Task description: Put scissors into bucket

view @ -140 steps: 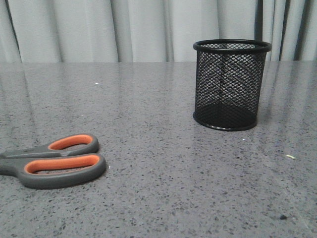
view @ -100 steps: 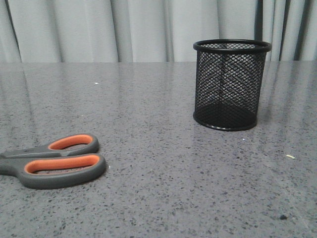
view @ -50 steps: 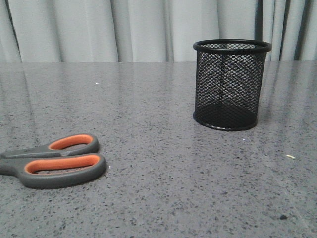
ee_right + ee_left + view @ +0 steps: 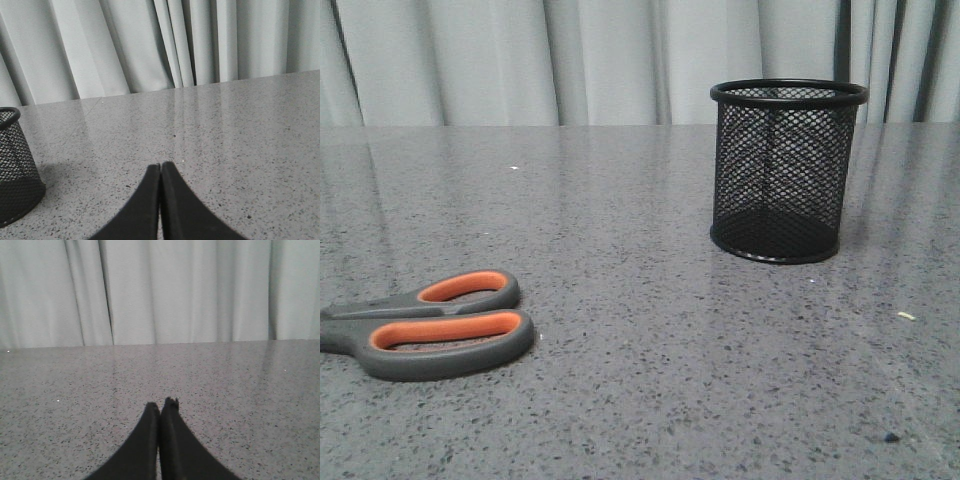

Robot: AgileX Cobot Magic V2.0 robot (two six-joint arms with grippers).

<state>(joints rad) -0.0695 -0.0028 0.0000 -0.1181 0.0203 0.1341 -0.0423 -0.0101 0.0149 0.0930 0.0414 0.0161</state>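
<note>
Both pincers, left pincer (image 4: 160, 405) and right pincer (image 4: 160, 166), are clenched and empty. The scissors (image 4: 425, 325) lie flat on the surface (image 4: 640, 380), outside either wrist view; the mesh bucket (image 4: 15, 167) stands beside the right pincer. A pincer should release before descending over the handles.

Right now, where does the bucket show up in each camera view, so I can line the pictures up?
Front view: the bucket stands upright on the table, right of centre, far from the scissors.
Left wrist view: not in it.
Right wrist view: the bucket is cut off at the picture's edge.
Shared landmark: the grey curtain behind the table.
</note>
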